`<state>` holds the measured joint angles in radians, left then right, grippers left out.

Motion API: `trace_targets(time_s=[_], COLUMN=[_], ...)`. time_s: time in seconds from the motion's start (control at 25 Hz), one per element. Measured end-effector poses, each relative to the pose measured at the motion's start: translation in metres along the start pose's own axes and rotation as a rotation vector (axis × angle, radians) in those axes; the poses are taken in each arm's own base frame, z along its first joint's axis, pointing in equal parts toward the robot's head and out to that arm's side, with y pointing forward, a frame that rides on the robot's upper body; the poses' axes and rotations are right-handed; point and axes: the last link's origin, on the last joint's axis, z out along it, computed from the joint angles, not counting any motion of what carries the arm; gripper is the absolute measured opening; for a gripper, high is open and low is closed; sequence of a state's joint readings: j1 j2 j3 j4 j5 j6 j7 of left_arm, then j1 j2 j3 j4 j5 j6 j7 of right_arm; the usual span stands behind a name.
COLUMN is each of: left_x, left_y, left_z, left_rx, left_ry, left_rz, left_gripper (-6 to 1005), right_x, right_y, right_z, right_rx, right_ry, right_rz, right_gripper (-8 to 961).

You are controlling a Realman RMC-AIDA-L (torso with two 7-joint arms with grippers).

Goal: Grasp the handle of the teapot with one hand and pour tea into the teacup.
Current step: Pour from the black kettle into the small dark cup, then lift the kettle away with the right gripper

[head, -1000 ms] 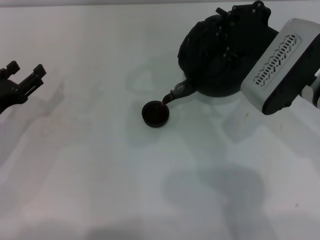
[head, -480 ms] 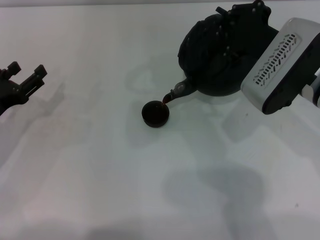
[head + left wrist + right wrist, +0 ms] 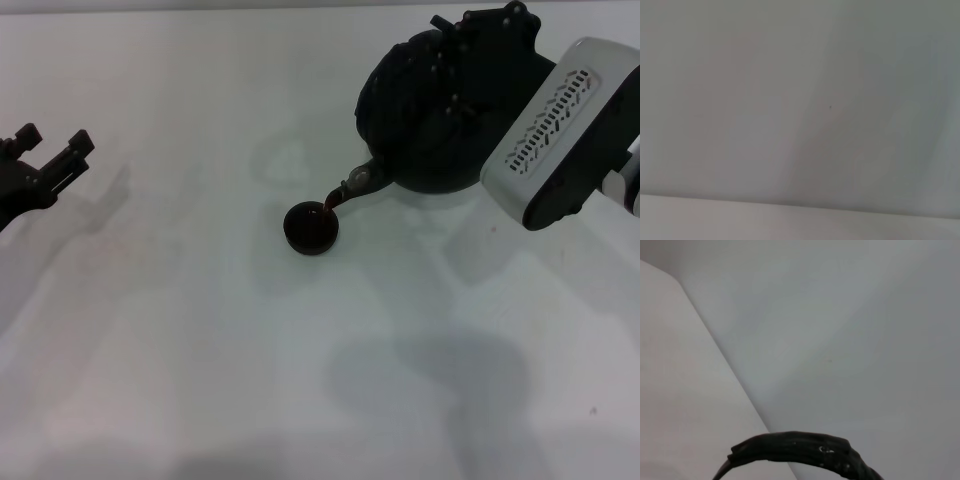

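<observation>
The large black teapot (image 3: pixel 420 110) hangs tilted above the table at the back right, its spout (image 3: pixel 352 186) pointing down toward the left. A thin dark stream runs from the spout into the small dark teacup (image 3: pixel 311 227), which stands on the table just below it. My right gripper (image 3: pixel 490 35) is at the teapot's top, shut on the black ribbed handle; the handle also shows in the right wrist view (image 3: pixel 800 450). My left gripper (image 3: pixel 52 138) is open and empty at the far left, away from both.
The white table (image 3: pixel 200 350) stretches all around the cup. My right arm's white wrist housing (image 3: pixel 560 130) sits to the right of the teapot. The left wrist view shows only a plain grey wall and a strip of bare table (image 3: pixel 800 100).
</observation>
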<state>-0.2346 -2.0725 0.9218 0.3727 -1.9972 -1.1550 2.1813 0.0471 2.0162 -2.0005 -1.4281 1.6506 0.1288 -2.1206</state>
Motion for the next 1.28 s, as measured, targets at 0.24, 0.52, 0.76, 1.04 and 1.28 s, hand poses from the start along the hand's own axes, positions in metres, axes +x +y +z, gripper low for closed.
trace_targets(time_s=[0.24,0.52,0.76,1.04,1.28], left_x=[-0.0003,-0.0005,-0.0006,-0.0013,-0.0017], left_y=[-0.0001,-0.0006,-0.0020,-0.0031,-0.0033], left_z=[-0.0005,-0.0011,-0.0003,-0.0003,-0.0002], left_rx=[0.001,0.003,0.010,0.017,0.020], left_ry=[-0.001,-0.002,-0.007,-0.012,-0.014], left_rz=[-0.001,0.014,0.016,0.017,0.017], left_gripper=[802,802,802,802,802], right_x=[-0.0003,-0.0008,-0.0006,-0.0008,0.0050], right_y=[0.0006,0.0004,0.0010,0.0022,0.0042], right_z=[0.0001,0.0004,0.0004,0.0004,0.0008], right_rx=[-0.001,-0.001,-0.003,-0.006,-0.012], right_ry=[-0.001,-0.002,-0.002,-0.002,0.013], right_rz=[0.000,0.001,0.005,0.006,0.053], right_gripper=[112,112,112,112,112])
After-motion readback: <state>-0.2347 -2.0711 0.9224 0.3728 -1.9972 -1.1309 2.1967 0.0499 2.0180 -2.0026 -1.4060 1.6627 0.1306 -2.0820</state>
